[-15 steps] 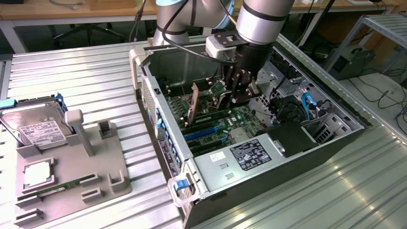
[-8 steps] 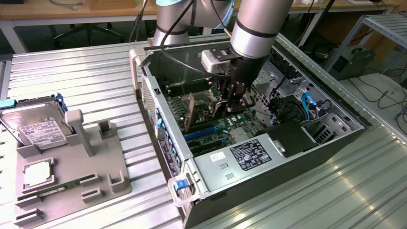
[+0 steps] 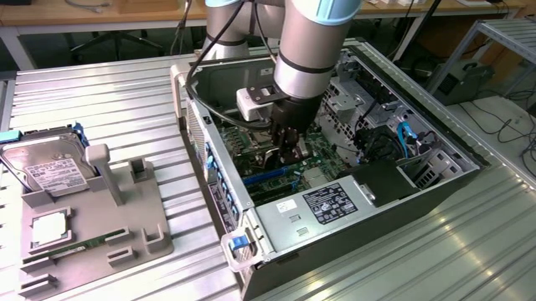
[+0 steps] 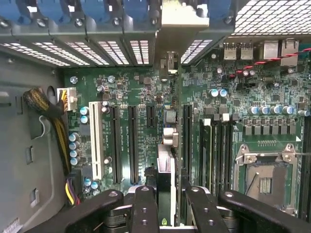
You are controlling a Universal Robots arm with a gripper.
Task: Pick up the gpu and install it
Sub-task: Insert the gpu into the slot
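My gripper (image 3: 289, 149) reaches down into the open computer case (image 3: 435, 135), just over the green motherboard (image 3: 325, 170). In the wrist view the gripper (image 4: 171, 211) is shut on the gpu (image 4: 166, 167), seen edge-on as a thin strip between the two black fingers (image 4: 146, 208). Its pale metal bracket (image 4: 187, 22) stands against the slotted rear wall of the case. The card hangs over the black expansion slots (image 4: 132, 143) on the motherboard (image 4: 233, 97). I cannot tell whether its edge sits in a slot. The fan face is hidden.
On the exterior view's left, a grey fixture (image 3: 125, 213) carries a silver hard drive (image 3: 50, 166), a processor chip (image 3: 50, 229) and a green memory stick (image 3: 75, 244). A power supply (image 3: 322, 204) fills the case's near end. Yellow and black cables (image 4: 56, 126) run beside the slots.
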